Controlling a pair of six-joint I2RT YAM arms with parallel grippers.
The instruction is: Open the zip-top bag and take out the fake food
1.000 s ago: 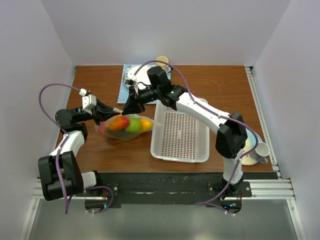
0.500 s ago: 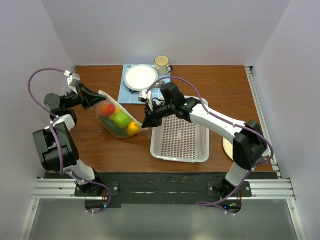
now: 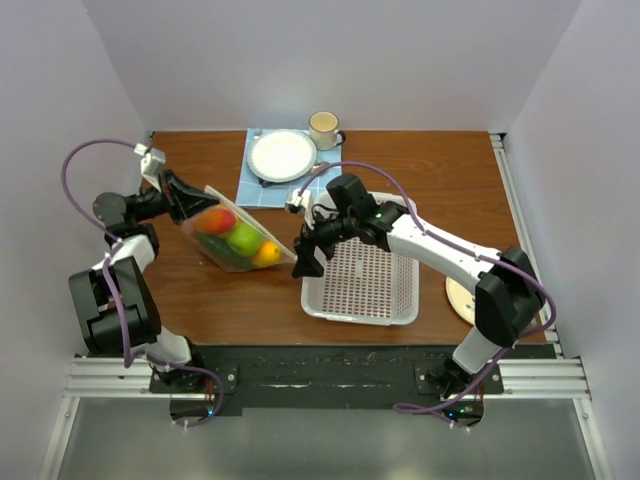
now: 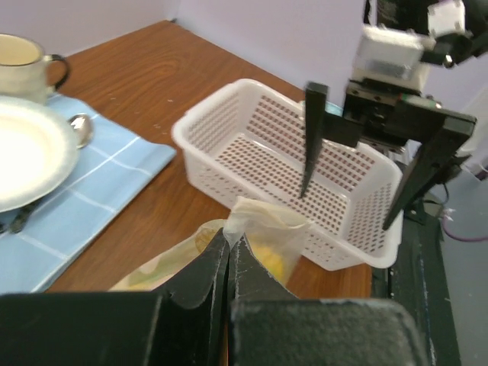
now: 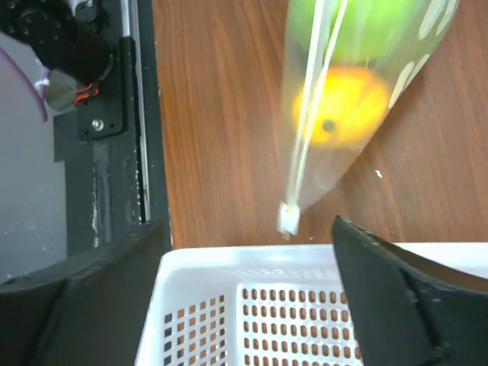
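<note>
Plain white walls close in a brown wooden counter (image 3: 440, 175), and along its far edge you have a blue checked cloth (image 3: 252, 188) carrying a white plate (image 3: 282, 155) and a spoon (image 4: 81, 129), with a cream mug (image 3: 323, 124) just behind the plate. A white perforated basket (image 3: 356, 316) sits near the middle of the counter, close to the near edge. Your left end effector (image 3: 193, 197) is out toward the left edge, its jaws pressed fully together on one upper corner of the zip-top bag (image 3: 222, 252). The bag hangs from that pinch as a tilted sheet, sloping down and toward the basket's left side. You cannot tell from these views whether its lower edge rests on the wood. The fake food is all inside the bag: a red piece (image 3: 218, 220) highest, a green apple (image 3: 243, 238) in the middle and an orange piece (image 3: 267, 253) lowest, nearest the basket. Your right end effector (image 3: 309, 253) hovers over the basket's left far corner with its jaws spread wide, and it grips nothing. In its wrist view the bag's white zip strip (image 5: 305, 145) runs down to a small tab just beyond the basket rim, ahead of the gap between the two fingers and touching neither. The left wrist view shows those fingers (image 4: 313, 137) standing apart above the basket, just past the pinched bag corner.
</note>
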